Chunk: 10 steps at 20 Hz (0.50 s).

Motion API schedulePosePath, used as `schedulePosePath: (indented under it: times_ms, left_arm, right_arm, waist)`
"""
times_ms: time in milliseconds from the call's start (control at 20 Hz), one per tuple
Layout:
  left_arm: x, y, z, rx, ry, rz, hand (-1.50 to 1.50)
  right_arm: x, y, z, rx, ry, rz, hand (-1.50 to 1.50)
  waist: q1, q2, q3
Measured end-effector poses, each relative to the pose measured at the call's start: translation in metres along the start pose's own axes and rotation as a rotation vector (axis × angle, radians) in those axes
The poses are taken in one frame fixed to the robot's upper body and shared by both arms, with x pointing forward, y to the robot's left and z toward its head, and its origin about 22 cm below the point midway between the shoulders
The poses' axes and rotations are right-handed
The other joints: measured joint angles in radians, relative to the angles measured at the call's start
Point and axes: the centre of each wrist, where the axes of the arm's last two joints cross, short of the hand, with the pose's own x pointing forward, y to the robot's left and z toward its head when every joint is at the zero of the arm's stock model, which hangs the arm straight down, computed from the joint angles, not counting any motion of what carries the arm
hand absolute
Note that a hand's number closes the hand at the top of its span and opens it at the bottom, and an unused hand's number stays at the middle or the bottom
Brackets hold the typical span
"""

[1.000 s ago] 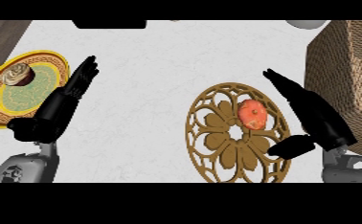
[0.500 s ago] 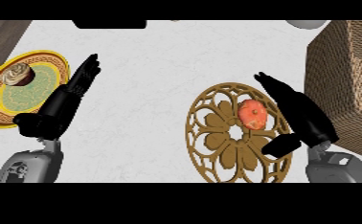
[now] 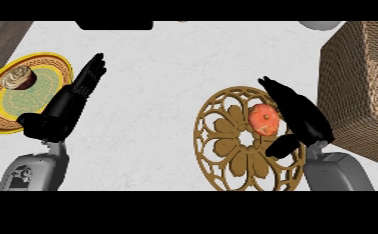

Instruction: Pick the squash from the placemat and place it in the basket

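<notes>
Lying on the upper right part of the placemat (image 3: 240, 143), the squash (image 3: 263, 119) is small, round and orange. The placemat is a brown openwork disc with a flower pattern, flat on the pale worktop (image 3: 162, 78). The right hand (image 3: 301, 118) is over the placemat's right edge, just beside the squash on its right. Its fingers stretch up and left past the squash, nearly straight, and the thumb angles down and left below it. The fingers are not curled round the squash, and whether they touch it cannot be told. The basket (image 3: 353, 78) is woven and brown, at the right edge of the view, near the right hand.

The left hand (image 3: 70, 100) rests open at the left side, fingers straight and pointing up, holding nothing. Just beside it on the left is a plate (image 3: 44, 63) with a yellow patterned rim and a green centre, carrying a small brown cupcake (image 3: 18, 79) with pale topping. A dark object (image 3: 114, 25) sits at the worktop's far edge, and a pale round thing (image 3: 321, 25) shows at the top right. No writing or labels can be read anywhere.
</notes>
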Motion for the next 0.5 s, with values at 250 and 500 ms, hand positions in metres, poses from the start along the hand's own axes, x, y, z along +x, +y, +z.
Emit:
schedulePosePath:
  times_ms: [250, 500]
  left_arm:
    - [-0.002, 0.007, 0.003, -0.001, -0.003, 0.001, 0.0]
    - [-0.005, 0.002, 0.004, -0.002, 0.0, 0.0, 0.0]
  right_arm:
    - [-0.008, 0.015, -0.01, 0.021, 0.026, 0.011, -1.5]
    - [-0.01, 0.023, -0.018, 0.056, 0.031, 0.006, -1.5]
  waist:
    - [0.0, 0.0, 0.0]
    - [0.0, 0.0, -0.001]
